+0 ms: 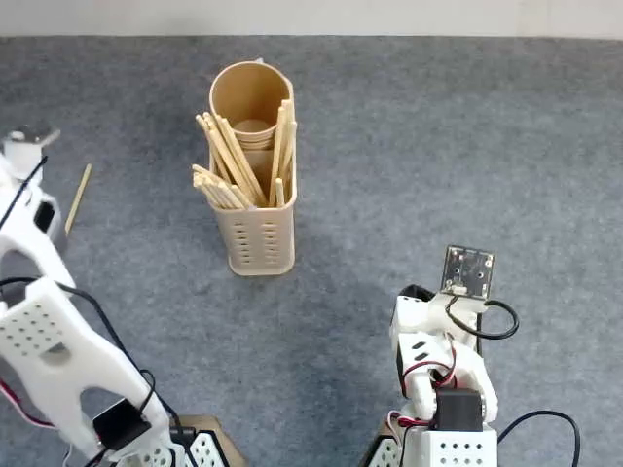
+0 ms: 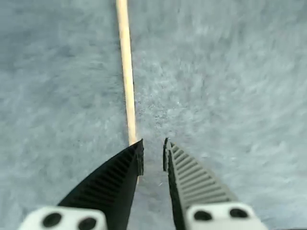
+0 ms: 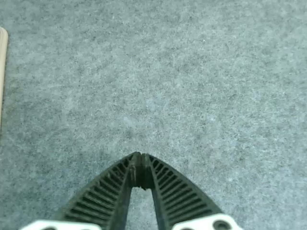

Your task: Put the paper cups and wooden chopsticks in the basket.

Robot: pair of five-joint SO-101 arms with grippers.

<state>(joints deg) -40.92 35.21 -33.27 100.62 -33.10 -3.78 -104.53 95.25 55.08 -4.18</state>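
Note:
A beige perforated basket (image 1: 258, 238) stands upright on the grey carpet. It holds stacked paper cups (image 1: 248, 102) and several wooden chopsticks (image 1: 230, 171). One loose chopstick (image 1: 78, 197) lies on the carpet at the far left. In the left wrist view this chopstick (image 2: 125, 72) runs away from my left gripper (image 2: 153, 146). The gripper is open by a narrow gap, and the stick's near end passes under one fingertip (image 2: 138, 149), outside the gap. My right gripper (image 3: 141, 160) is shut on nothing, low over bare carpet to the right of the basket.
The left arm (image 1: 44, 331) stretches along the left edge of the high view. The right arm (image 1: 438, 360) sits folded at the lower right. A beige edge (image 3: 2, 72) borders the right wrist view. Open carpet lies to the right of and behind the basket.

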